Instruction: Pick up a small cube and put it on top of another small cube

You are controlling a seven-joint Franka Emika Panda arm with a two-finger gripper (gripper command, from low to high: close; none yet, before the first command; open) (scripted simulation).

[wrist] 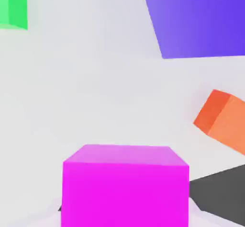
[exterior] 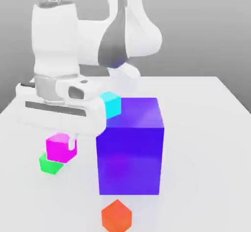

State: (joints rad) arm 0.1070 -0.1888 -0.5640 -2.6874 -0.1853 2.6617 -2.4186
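The small magenta cube hangs just above the table on the exterior view's left, with my gripper shut on it. Right below and slightly to the left of it sits the small green cube, partly covered by the magenta one; whether the two touch I cannot tell. In the hand view the magenta cube fills the near edge between my fingers, and the green cube shows at a corner, off to one side.
A big blue-purple block stands close on the exterior view's right of the gripper. A cyan small cube sits on top of it, and an orange-red small cube lies in front of it on the white table.
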